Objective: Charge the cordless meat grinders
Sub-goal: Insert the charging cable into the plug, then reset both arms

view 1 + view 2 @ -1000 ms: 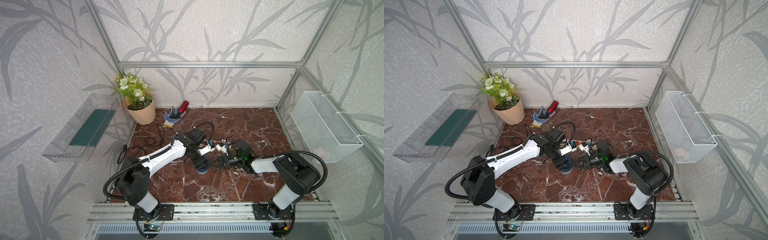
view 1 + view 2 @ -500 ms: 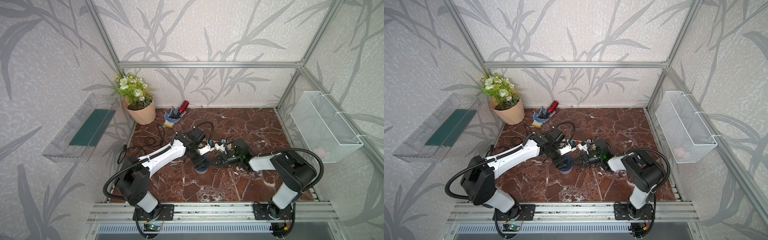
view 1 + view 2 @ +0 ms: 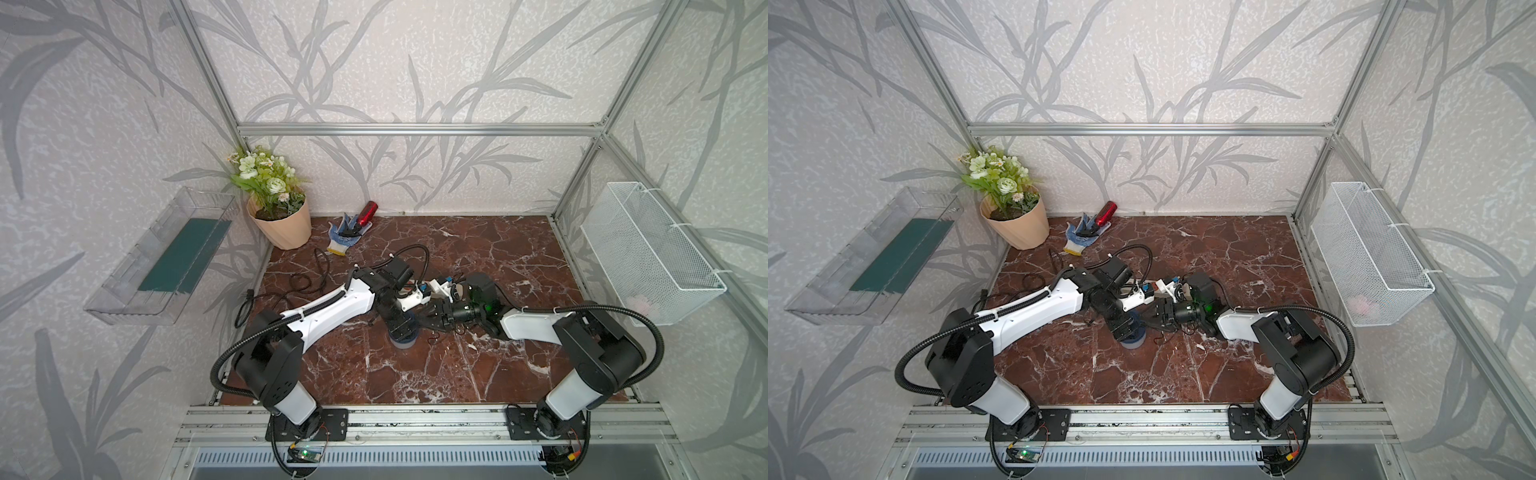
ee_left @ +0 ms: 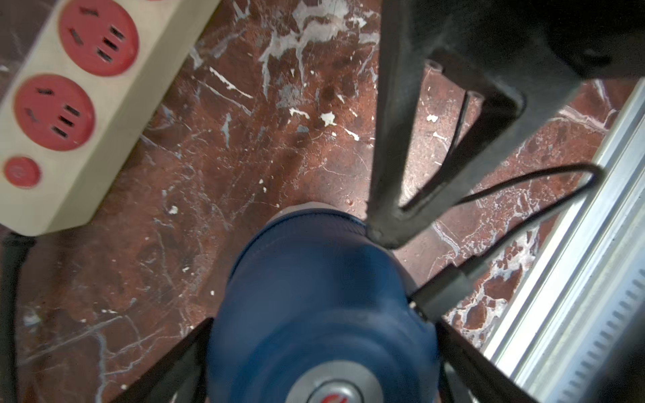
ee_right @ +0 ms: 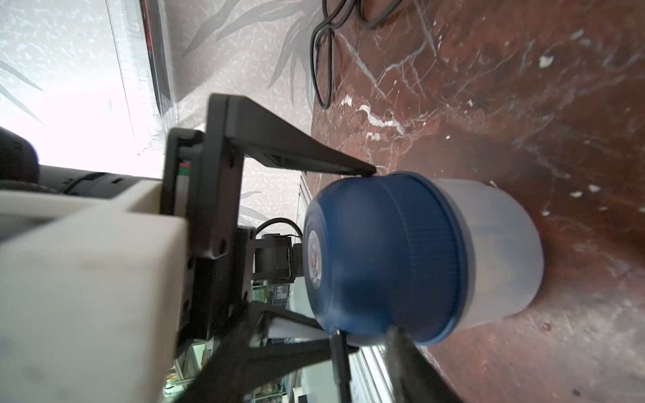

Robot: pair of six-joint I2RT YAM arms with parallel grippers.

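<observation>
Glossy red-brown veined marble tabletop (image 3: 478, 374), and the cordless meat grinder (image 5: 401, 258) stands upright mid-table near the cream power strip (image 4: 69, 115): ribbed navy dome, frosted cup. Over it the left gripper (image 5: 350, 249) has its jaws spread wide around the dome. The right gripper (image 3: 426, 319) has its jaws apart too, just right of it.

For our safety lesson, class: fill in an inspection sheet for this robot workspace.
Surface: red marble table, white veins.
Job's things: grinder upright, plug at its side; strip, both sockets seen empty.
Clutter: glove, red bottle, flowerpot at the back.
Grippers: left gripper astride grinder's top, contact unclear; right gripper open beside it, holding nothing.
Cables: black cable loose near the left edge; thin lead from plug.
Surroundings: clear shelf, wire basket on side walls.
</observation>
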